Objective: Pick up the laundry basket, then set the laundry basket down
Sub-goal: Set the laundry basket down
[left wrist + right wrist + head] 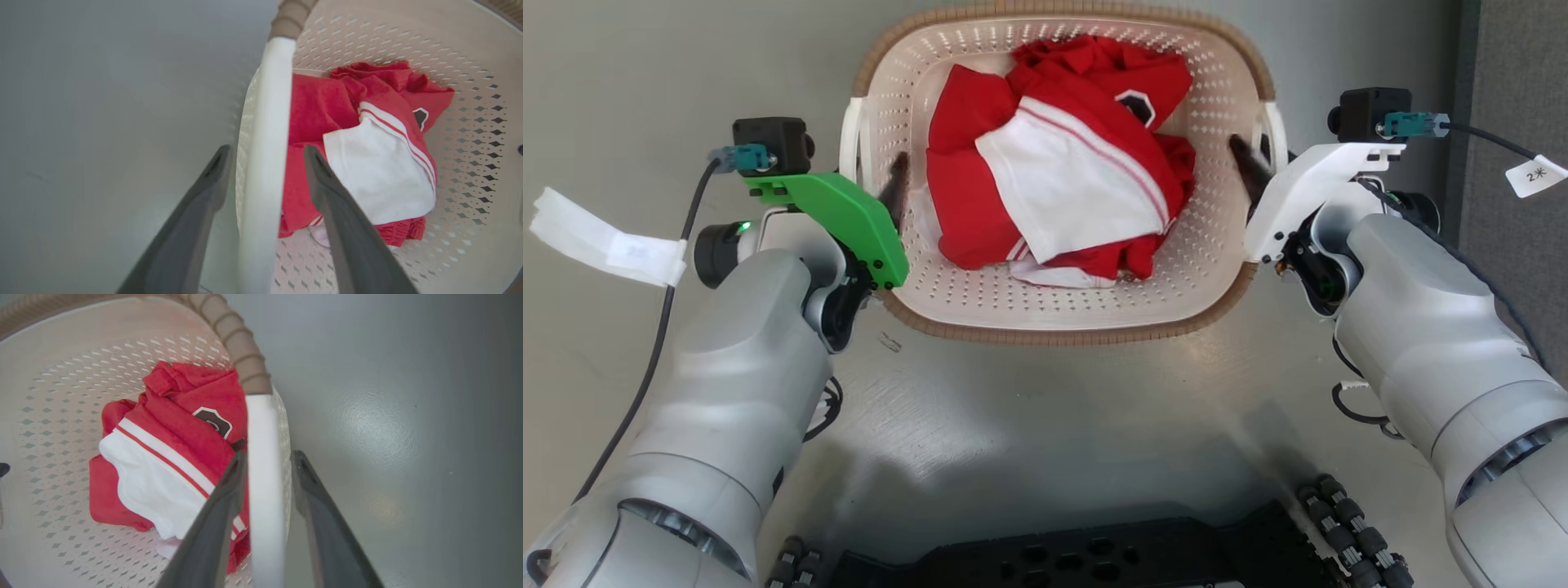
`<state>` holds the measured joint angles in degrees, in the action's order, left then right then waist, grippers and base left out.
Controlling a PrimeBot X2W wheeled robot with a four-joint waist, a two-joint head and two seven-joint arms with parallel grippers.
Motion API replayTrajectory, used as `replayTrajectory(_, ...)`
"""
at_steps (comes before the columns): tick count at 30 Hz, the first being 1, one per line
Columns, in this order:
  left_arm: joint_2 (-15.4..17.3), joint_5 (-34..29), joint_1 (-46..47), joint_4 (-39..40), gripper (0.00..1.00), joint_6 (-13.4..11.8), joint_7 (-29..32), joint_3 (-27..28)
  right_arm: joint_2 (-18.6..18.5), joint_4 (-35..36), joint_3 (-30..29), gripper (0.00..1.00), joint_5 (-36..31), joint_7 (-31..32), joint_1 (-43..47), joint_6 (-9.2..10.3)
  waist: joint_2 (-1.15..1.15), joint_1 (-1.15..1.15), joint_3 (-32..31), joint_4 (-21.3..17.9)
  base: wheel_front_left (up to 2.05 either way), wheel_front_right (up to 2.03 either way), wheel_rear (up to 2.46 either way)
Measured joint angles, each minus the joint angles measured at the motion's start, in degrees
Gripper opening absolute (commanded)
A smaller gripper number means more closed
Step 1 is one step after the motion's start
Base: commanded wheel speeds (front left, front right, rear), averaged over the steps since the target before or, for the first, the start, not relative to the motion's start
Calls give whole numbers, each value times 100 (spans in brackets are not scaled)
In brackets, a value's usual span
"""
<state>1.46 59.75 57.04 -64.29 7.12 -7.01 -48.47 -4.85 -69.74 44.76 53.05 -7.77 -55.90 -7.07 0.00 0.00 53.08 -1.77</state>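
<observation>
Straddling handles (851, 137) mid-left and mid-right to release the laundry basket (1054, 333): left gripper (266, 151) wide, right gripper (269, 454) narrow, clamp unclear

Both arms are reaching forward: the left arm (727, 384) is rising from the lower left of the head view and the right arm (1429, 327) from the lower right, with the forearms angling in toward each other. The left wrist is carrying a green mount (849, 216) and the right wrist a white mount (1307, 188).

The left tool (265, 157) is pointing forward and down. Its two dark fingers are standing apart and straddling the left handle (265, 102) of the laundry basket (1054, 333), with a narrow gap on either side.

The right tool (267, 457) is straddling the right handle (263, 506). Its inner finger is touching that handle, and its outer finger is sitting just clear of it.
</observation>
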Motion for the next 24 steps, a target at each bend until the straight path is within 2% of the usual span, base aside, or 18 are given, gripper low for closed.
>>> replayTrajectory(14, -7, 68, 0, -37, 100, 1, 48, -86, 54, -119, 3, 100, 47, 124, 1, -1, 0, 0, -63, 19, 0, 0, 0)
replayTrajectory(24, -7, 333, -188, -123, 100, 1, 241, -154, 77, -133, 158, 100, 37, 51, 7, -1, 0, 0, -406, 17, 0, 0, 0)
